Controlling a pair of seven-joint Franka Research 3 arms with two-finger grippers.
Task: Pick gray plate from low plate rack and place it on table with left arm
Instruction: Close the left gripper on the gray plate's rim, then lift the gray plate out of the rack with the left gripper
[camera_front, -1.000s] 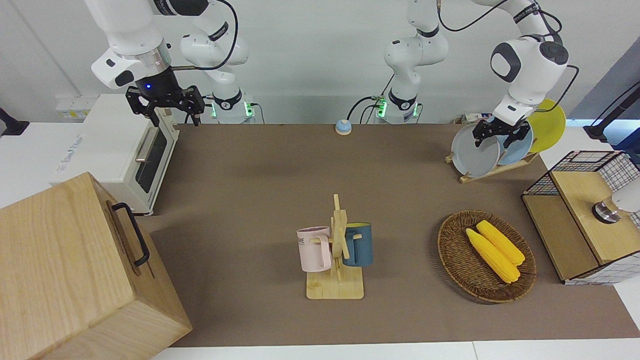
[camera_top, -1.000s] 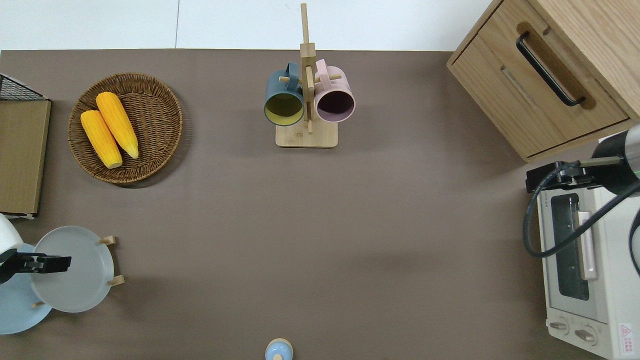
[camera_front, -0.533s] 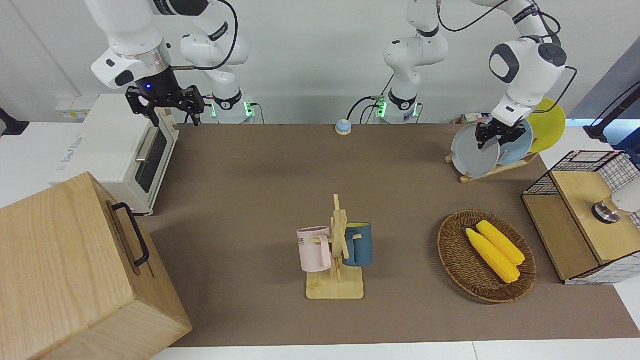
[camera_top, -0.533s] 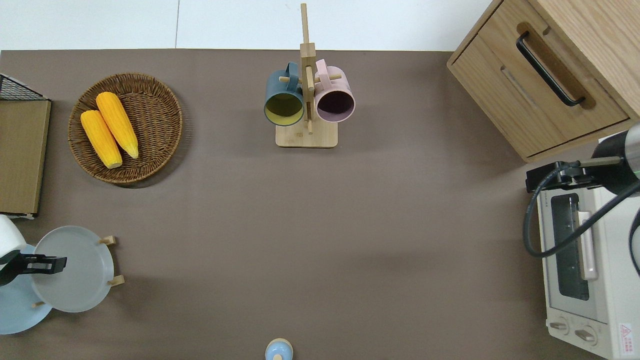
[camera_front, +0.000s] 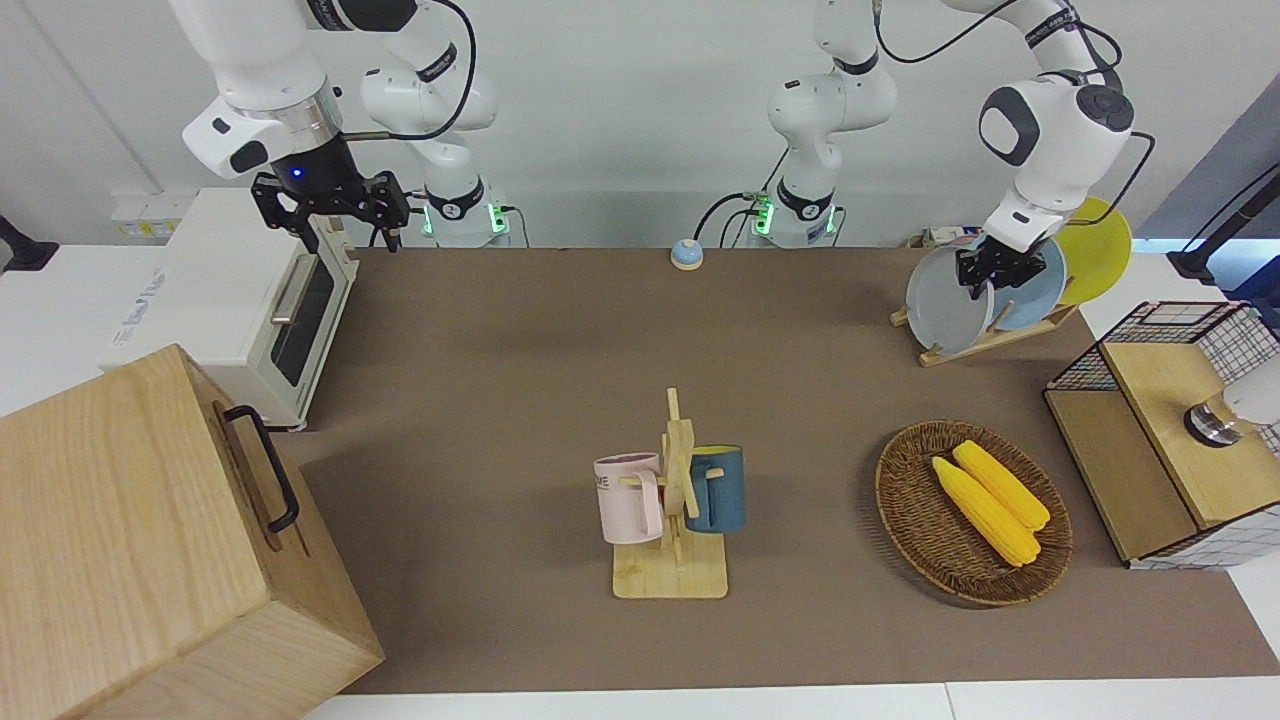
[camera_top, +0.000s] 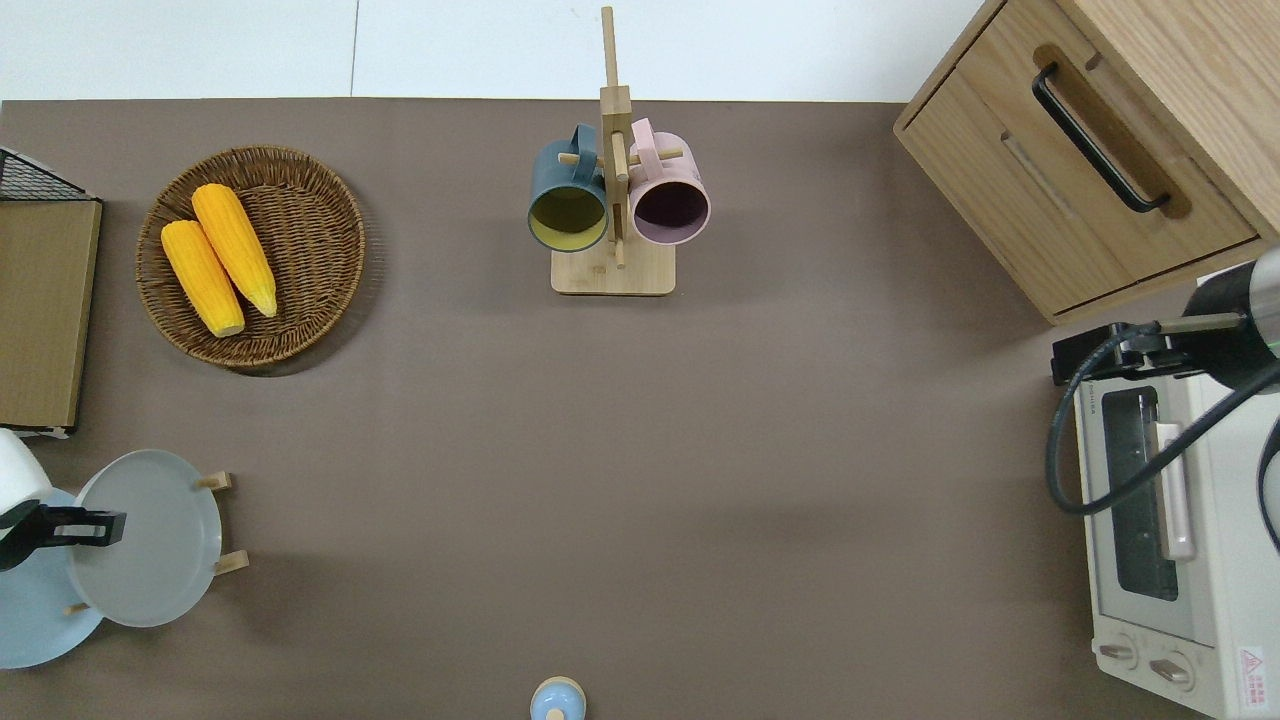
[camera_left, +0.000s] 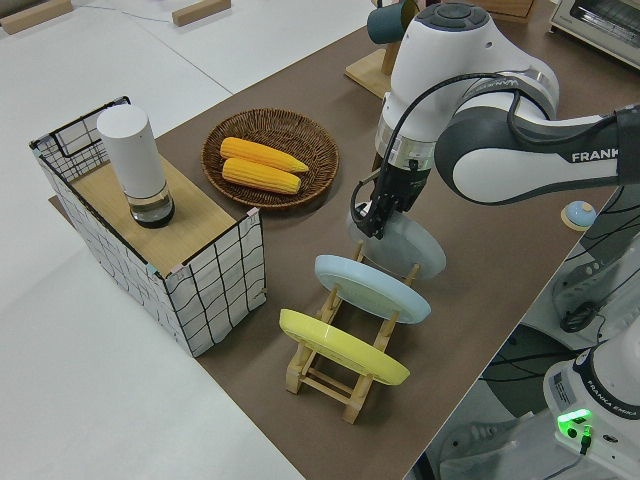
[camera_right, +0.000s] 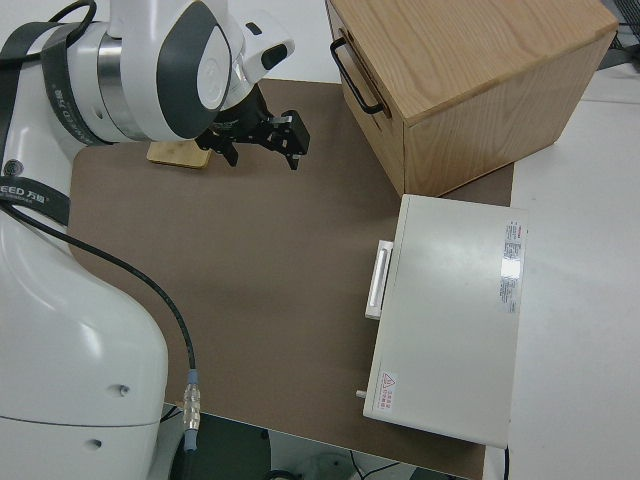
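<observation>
At the left arm's end of the tabletop, near the edge closest to the robots:
Left fingers: the left gripper (camera_front: 992, 272) sits at the upper rim of the gray plate (camera_front: 945, 302), one finger (camera_top: 98, 527) lying across the plate's face. They look drawn in around the rim, but whether they truly pinch it I cannot tell from where I stand.
Gray plate: leaning on edge in the end slot of the low plate rack (camera_front: 985, 339), the slot toward the middle of the tabletop, its face tipped up and toward that open middle.
Key relation: the plate hangs below the fingers, its flat face slanting with the pegs; I judge the way out is up along that slant, then over to the bare tabletop (camera_top: 640, 480) toward the centre.
Nearer arm: the left arm (camera_left: 480, 150) is right on the rack, so the job is plainly its own.
Rack neighbours: a light-blue plate (camera_left: 370, 288) stands in the next slot, just beside the gripper, and a yellow plate (camera_left: 340, 347) in the slot after, toward the tabletop's end edge.
Risk: I'd guess the finger on the rack side could brush the light-blue plate as the gray one lifts.
Right gripper (camera_front: 330, 215): parked, fingers spread and empty.
</observation>
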